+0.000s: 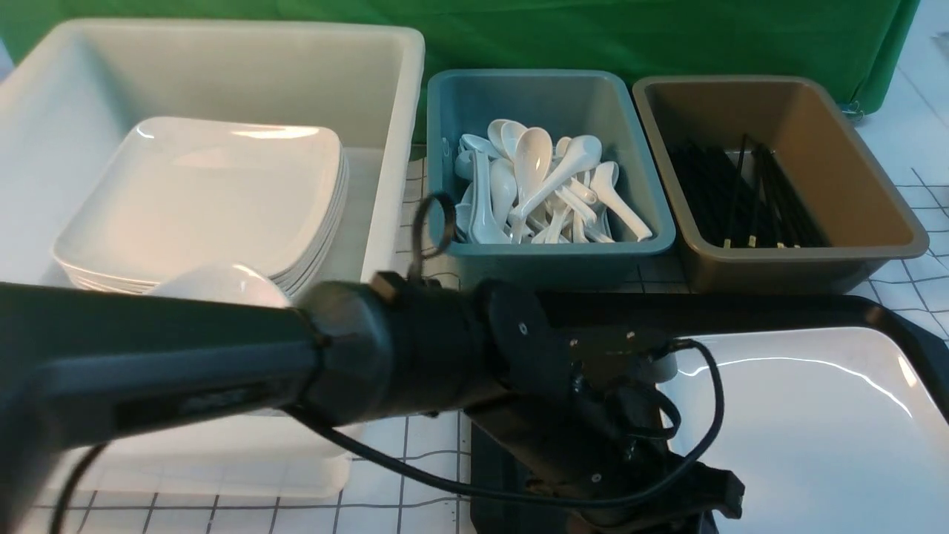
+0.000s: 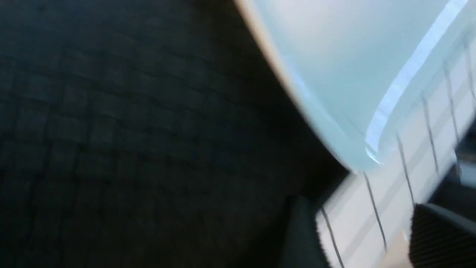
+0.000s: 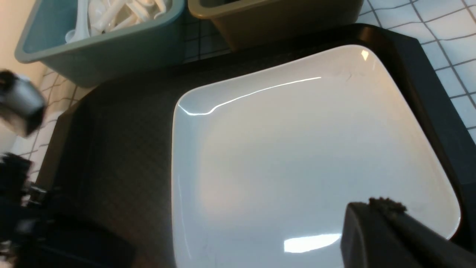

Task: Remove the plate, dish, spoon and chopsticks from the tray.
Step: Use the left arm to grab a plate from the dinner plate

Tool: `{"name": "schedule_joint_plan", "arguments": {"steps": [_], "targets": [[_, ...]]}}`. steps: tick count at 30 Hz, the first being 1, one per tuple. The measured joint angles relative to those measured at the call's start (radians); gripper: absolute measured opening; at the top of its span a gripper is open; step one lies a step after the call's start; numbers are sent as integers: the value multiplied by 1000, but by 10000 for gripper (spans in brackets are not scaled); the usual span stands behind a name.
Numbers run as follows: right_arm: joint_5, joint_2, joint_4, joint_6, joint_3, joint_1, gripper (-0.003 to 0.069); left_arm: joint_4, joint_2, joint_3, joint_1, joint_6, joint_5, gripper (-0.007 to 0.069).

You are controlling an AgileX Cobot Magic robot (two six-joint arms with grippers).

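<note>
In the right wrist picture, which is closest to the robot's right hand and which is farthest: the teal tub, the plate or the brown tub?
From the right hand:
1. plate, right beneath it.
2. brown tub, beyond the plate's far edge.
3. teal tub, farthest, off to the robot's left.

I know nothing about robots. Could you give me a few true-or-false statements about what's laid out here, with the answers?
1. The large white plate lies on the black tray. True.
2. The teal tub holds forks. False: it holds white spoons.
3. The white tub holds a stack of plates. True.
4. The brown tub is empty. False: black chopsticks lie in it.
5. A spoon rests on the large white plate. False: its surface is bare.
</note>
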Motion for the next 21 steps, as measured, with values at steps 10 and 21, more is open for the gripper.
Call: {"name": "schedule_joint_plan", "arguments": {"steps": [10, 21], "targets": [[0, 0, 0, 0, 0, 0, 32, -147, 75, 0, 0, 56, -65, 492], [0, 0, 0, 0, 0, 0, 32, -227, 83, -1, -60, 89, -317, 491]]}}
